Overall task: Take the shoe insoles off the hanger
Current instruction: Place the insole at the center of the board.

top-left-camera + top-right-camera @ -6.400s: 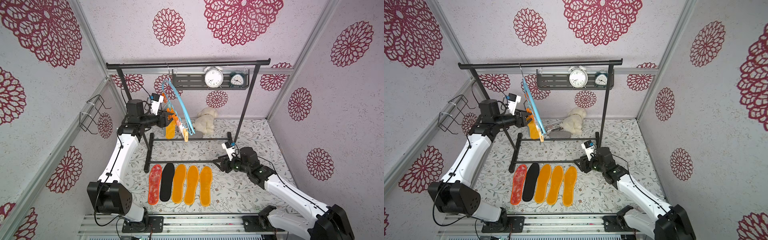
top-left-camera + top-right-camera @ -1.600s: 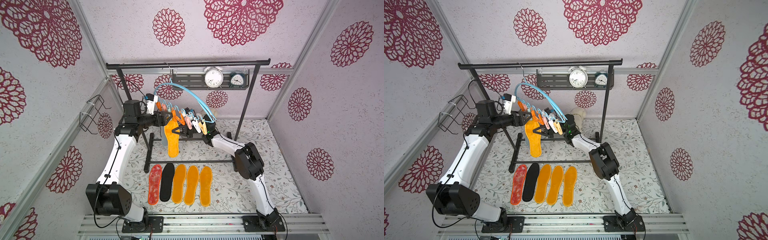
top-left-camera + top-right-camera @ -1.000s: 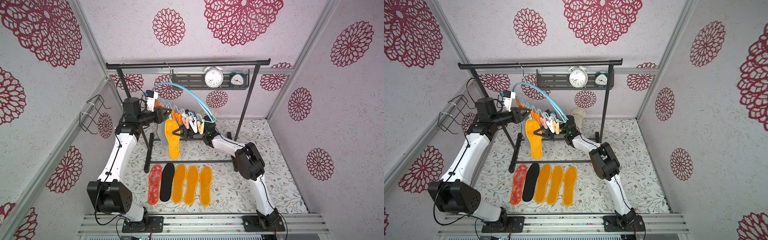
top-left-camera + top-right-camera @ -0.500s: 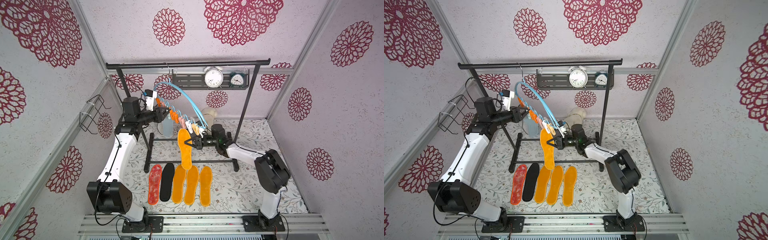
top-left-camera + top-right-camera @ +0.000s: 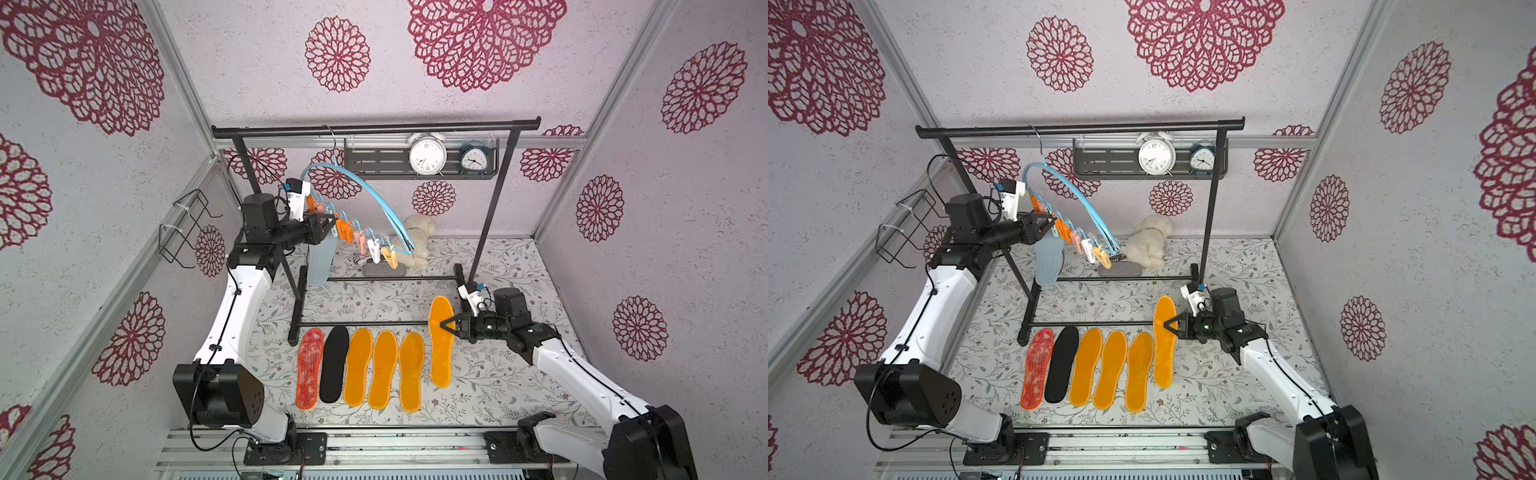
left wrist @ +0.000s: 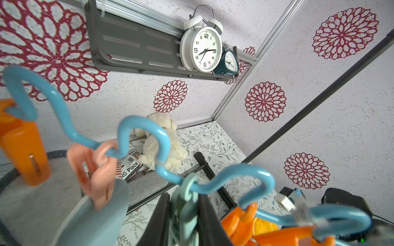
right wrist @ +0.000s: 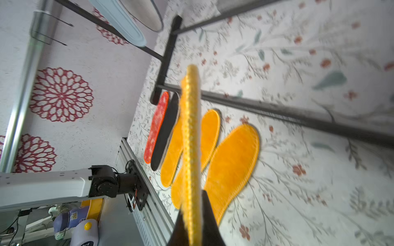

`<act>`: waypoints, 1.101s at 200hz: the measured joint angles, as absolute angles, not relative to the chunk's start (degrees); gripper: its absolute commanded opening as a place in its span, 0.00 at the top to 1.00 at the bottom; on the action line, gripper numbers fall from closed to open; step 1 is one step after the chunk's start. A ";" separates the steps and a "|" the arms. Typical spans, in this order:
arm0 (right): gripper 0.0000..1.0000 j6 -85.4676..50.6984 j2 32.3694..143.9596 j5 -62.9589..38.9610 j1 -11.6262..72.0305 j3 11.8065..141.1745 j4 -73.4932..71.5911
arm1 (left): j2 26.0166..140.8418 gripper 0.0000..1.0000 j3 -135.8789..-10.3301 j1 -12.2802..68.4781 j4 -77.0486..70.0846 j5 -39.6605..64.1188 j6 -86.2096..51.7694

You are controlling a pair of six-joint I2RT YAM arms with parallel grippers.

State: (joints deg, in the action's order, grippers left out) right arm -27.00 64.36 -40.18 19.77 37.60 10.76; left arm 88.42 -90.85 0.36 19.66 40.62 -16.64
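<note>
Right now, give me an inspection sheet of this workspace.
Surface: floral table cover; five flat foot-shaped insoles (mottled red, black, three orange) lie in a row.
Job's things: pale grey-blue insole pegged on light-blue curved plastic hanger.
Clutter: cream plush toy, grey oblong pouch.
Grippers: left gripper shut on pale green peg; right gripper shut on fourth orange insole.
Cables: black cable along left arm.
Surroundings: black metal garment rack, two alarm clocks, wire wall basket.
</note>
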 measured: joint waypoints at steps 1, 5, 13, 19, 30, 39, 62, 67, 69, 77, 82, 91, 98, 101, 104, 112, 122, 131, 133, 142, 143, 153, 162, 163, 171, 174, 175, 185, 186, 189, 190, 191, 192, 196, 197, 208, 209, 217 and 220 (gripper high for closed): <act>1.00 -27.05 64.36 -40.16 19.79 37.21 10.94 | 88.42 0.83 -90.85 0.36 19.66 40.62 -16.64; 1.00 -27.22 64.38 -40.12 19.79 36.29 11.25 | 88.42 0.83 -90.85 0.36 19.68 40.60 -16.60; 1.00 -27.99 64.69 -39.83 19.79 34.26 11.68 | 88.42 0.83 -90.87 0.36 19.73 40.56 -16.56; 1.00 -28.64 65.01 -39.55 19.81 32.80 11.81 | 88.42 0.83 -90.91 0.36 19.81 40.53 -16.53; 1.00 -30.02 65.87 -39.11 19.81 30.57 11.53 | 88.42 0.83 -90.91 0.36 20.01 40.42 -16.51; 1.00 -31.11 66.76 -38.92 19.81 29.32 11.09 | 88.42 0.83 -90.91 0.36 20.12 40.40 -16.51; 1.00 -33.36 70.28 -38.11 19.84 28.53 9.06 | 88.42 0.83 -90.91 0.36 20.23 40.34 -16.49; 1.00 -33.74 71.18 -37.98 19.81 28.56 8.23 | 88.42 0.83 -90.91 0.36 20.23 40.36 -16.49; 1.00 -34.04 71.59 -37.87 19.81 28.56 7.77 | 88.42 0.83 -90.91 0.36 20.23 40.32 -16.49; 1.00 -34.61 72.97 -37.65 19.81 28.58 6.48 | 88.42 0.83 -90.94 0.36 20.25 40.21 -16.47; 1.00 -34.92 73.95 -37.58 19.81 28.60 5.54 | 88.42 0.83 -90.94 0.36 20.25 40.18 -16.43; 1.00 -35.59 75.83 -37.54 19.84 28.60 3.95 | 88.42 0.83 -90.94 0.34 20.27 40.16 -16.32; 1.00 -35.97 77.30 -37.47 19.84 28.71 3.03 | 88.42 0.83 -90.96 0.34 20.32 40.14 -16.25; 1.00 -36.10 77.82 -37.39 19.81 28.75 2.70 | 88.42 0.83 -90.96 0.34 20.32 40.14 -16.21; 1.00 -36.10 78.43 -37.36 19.81 28.86 2.46 | 88.42 0.83 -90.98 0.34 20.34 40.14 -16.19; 1.00 -36.14 80.07 -37.21 19.84 29.34 2.13 | 88.42 0.83 -90.98 0.32 20.38 40.12 -16.14; 1.00 -36.01 81.91 -37.15 19.84 30.24 2.00 | 88.42 0.83 -90.98 0.32 20.40 40.07 -16.10; 0.96 -35.77 83.40 -37.06 19.84 31.29 2.11 | 88.42 0.83 -90.98 0.32 20.40 40.10 -16.10; 0.94 -35.68 83.70 -37.01 19.86 31.57 2.22 | 88.42 0.83 -90.98 0.32 20.40 40.10 -16.10; 0.85 -35.29 84.82 -36.42 19.88 32.82 2.74 | 88.42 0.83 -91.00 0.32 20.43 40.07 -16.08; 0.84 -35.20 84.86 -36.36 19.88 32.91 2.81 | 88.42 0.83 -91.00 0.32 20.43 40.07 -16.08; 0.71 -33.93 85.43 -35.59 19.92 34.04 3.60 | 88.42 0.83 -91.00 0.32 20.43 40.05 -16.08; 0.66 -33.43 85.49 -34.59 19.92 34.81 4.60 | 88.42 0.83 -91.00 0.32 20.43 39.99 -16.05; 0.65 -33.65 85.49 -34.44 19.92 34.94 4.67 | 88.42 0.83 -91.00 0.32 20.43 39.99 -16.05; 0.60 -32.49 85.49 -33.87 19.92 35.55 5.61 | 88.42 0.83 -91.00 0.32 20.45 39.94 -16.05; 0.58 -31.92 85.49 -33.58 19.92 35.79 5.98 | 88.42 0.83 -91.00 0.32 20.45 39.99 -16.05; 0.57 -32.10 85.49 -33.47 19.92 35.86 6.11 | 88.42 0.83 -91.00 0.32 20.45 39.99 -16.05; 0.52 -30.79 85.38 -32.58 19.92 36.47 7.42 | 88.42 0.83 -91.00 0.32 20.43 39.94 -16.05; 0.52 -30.39 85.38 -32.49 19.94 36.56 7.64 | 88.42 0.83 -91.00 0.32 20.45 39.97 -16.05; 0.51 -30.50 85.32 -32.21 19.92 36.69 8.03 | 88.42 0.83 -91.00 0.32 20.43 39.97 -16.05; 0.50 -30.41 85.27 -32.05 19.92 36.71 8.16 | 88.42 0.83 -91.00 0.32 20.43 39.97 -16.05; 0.50 -29.98 85.21 -31.86 19.92 36.82 8.36 | 88.42 0.83 -91.00 0.32 20.45 39.97 -16.05; 0.50 -29.76 85.19 -31.73 19.94 36.86 8.49 | 88.42 0.83 -91.00 0.32 20.43 39.94 -16.05; 0.49 -29.54 85.03 -31.44 19.92 37.04 9.10 | 88.42 0.83 -91.00 0.32 20.43 39.97 -16.05; 0.49 -29.32 84.95 -31.22 19.92 37.10 9.39 | 88.42 0.83 -91.00 0.32 20.45 39.97 -16.05; 0.49 -27.55 84.18 -29.93 19.92 37.67 11.05 | 88.42 0.83 -91.00 0.32 20.45 39.97 -16.05; 0.49 -27.35 84.03 -29.76 19.92 37.74 11.20 | 88.42 0.83 -91.00 0.32 20.45 39.97 -16.03; 0.48 -26.06 83.02 -28.51 19.92 38.11 12.29 | 88.42 0.83 -91.00 0.32 20.45 39.94 -16.01; 0.47 -25.47 82.70 -28.18 19.92 38.22 12.60 | 88.42 0.83 -91.00 0.32 20.47 39.94 -16.01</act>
